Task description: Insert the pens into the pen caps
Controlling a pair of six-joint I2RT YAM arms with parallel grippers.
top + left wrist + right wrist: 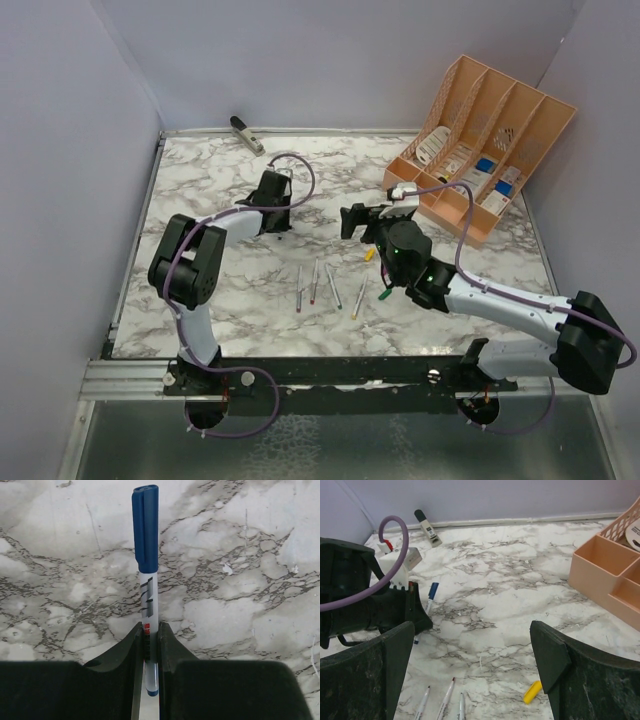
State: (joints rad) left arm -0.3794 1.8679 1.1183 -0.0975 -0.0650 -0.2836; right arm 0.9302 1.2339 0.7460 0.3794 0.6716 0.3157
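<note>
My left gripper (274, 222) (150, 630) is shut on a white-grey pen (149, 600) that has a blue cap (145, 527) on its far end. The pen is low over the marble table, and it also shows in the right wrist view (432, 592). My right gripper (368, 222) (472, 650) is open and empty above the table's middle. A yellow cap (370, 254) (532, 692) lies below its right finger. Several uncapped pens (315, 282) (446, 699) lie side by side near the front. A small green cap (383, 293) lies beside the right arm.
An orange organizer (480, 145) (605, 575) stands at the back right. A dark-and-white clip-like object (247, 133) (427, 527) lies at the back wall. Grey walls close in the table on three sides.
</note>
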